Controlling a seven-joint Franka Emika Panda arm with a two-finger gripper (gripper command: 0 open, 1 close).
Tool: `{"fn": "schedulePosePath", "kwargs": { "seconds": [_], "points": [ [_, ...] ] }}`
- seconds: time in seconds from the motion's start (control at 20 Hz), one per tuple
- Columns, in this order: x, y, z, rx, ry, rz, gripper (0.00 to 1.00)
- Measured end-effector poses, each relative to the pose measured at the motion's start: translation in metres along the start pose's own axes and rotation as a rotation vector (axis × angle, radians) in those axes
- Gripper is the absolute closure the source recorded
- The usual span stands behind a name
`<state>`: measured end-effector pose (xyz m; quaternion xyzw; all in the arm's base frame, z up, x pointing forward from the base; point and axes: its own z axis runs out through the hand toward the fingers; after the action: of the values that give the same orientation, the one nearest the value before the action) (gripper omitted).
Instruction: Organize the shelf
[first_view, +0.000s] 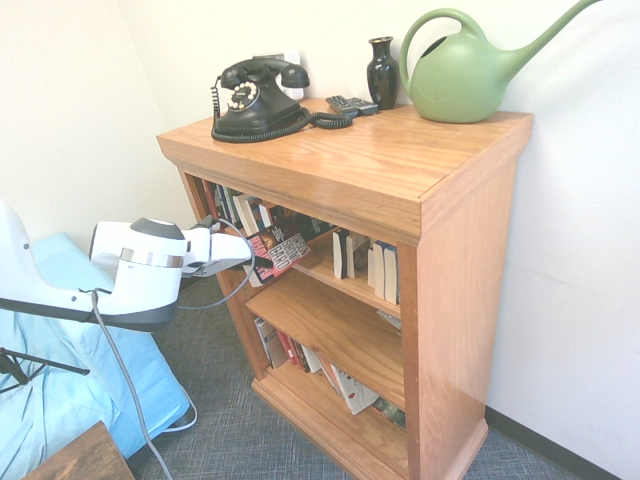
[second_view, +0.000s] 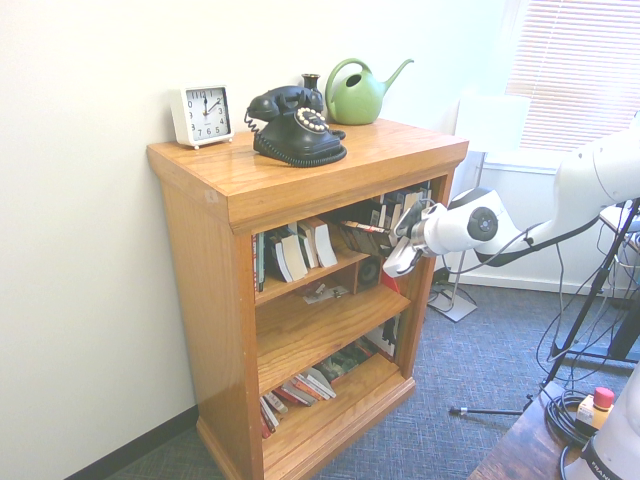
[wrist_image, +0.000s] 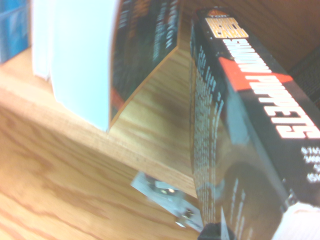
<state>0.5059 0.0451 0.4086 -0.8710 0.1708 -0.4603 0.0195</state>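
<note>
Gripping one paperback (first_view: 279, 253) (dark cover), hand (first_view: 258, 262) closed, apparently before shelf (first_view: 350, 170).

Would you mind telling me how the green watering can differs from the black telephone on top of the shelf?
The watering can is green, smooth and rounded, with a long spout reaching past the shelf edge; the telephone is black, with a rotary dial and a coiled cord. The watering can sits at the back corner; the telephone sits nearer the middle. Both stand upright on the wooden top.

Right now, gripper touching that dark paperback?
Touching. First exterior view shows the gripper shut on the paperback, holding it in front of the shelf.
</note>
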Motion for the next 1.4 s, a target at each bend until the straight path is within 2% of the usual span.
{"fn": "schedulePosePath", "kwargs": {
  "seconds": [0.35,0.65,0.9,1.4],
  "points": [
    [0.005,-0.016,0.003,0.110,-0.071,0.120,1.00],
    [0.013,-0.014,0.031,0.117,-0.104,0.214,1.00],
    [0.015,-0.025,0.065,0.119,-0.110,0.213,1.00],
    [0.019,-0.052,0.100,0.116,-0.081,0.183,1.00]
  ]
}}
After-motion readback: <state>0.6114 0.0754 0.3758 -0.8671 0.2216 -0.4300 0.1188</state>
